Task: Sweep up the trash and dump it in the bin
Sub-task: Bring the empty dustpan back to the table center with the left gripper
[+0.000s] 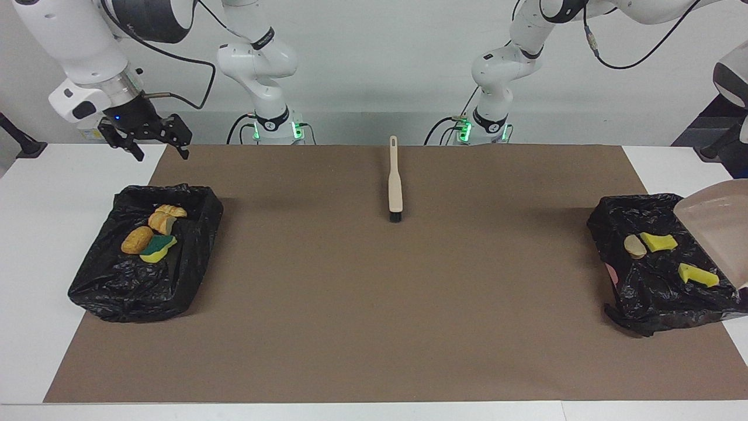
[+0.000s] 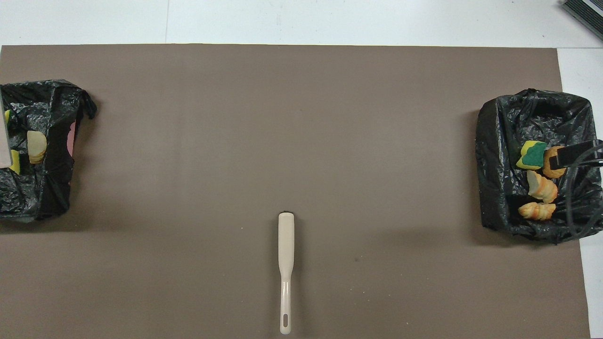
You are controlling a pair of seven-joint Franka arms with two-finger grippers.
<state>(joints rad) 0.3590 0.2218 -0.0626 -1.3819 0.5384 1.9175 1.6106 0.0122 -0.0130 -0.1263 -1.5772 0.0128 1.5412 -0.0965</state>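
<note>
Right gripper [image 1: 163, 154] is at the upper left of the facing view, up in the air over the table edge just above the upper corner of the first bin [image 1: 99, 292]. Its fingers are spread wide and nothing is between them. In the overhead view one dark finger of it pokes in from the right edge, over that same bin. Left gripper is out of frame in both views, so I can't tell how wide it is, but it is holding the beige dustpan. Only a grey arm link shows at the upper right edge of the facing view. All the trash is already in the bins, seven pieces. The first bin, black-bagged, at mid-left of the facing view, holds four in its upper half: three bread chunks [image 1: 138, 240] in a loose cluster and a yellow sponge piece with green backing [image 1: 158, 248] touching the lowest chunk. The second bin [image 1: 608, 222], at mid-right of the facing view, holds three: a tan chunk [image 1: 634, 246] just beside a yellow sponge piece [image 1: 659, 241], and another yellow sponge scrap [image 1: 698, 275] lower and closer to the frame edge. The beige dustpan [image 1: 716, 225] hangs tilted over the second bin at the right frame edge, and its handle end is cut off by the frame. The brush [image 1: 395, 182] lies flat on the brown mat [image 1: 374, 304] at centre top of the facing view, handle pointing up-frame toward the robots and dark bristles at the lower end, well apart from both bins.
</note>
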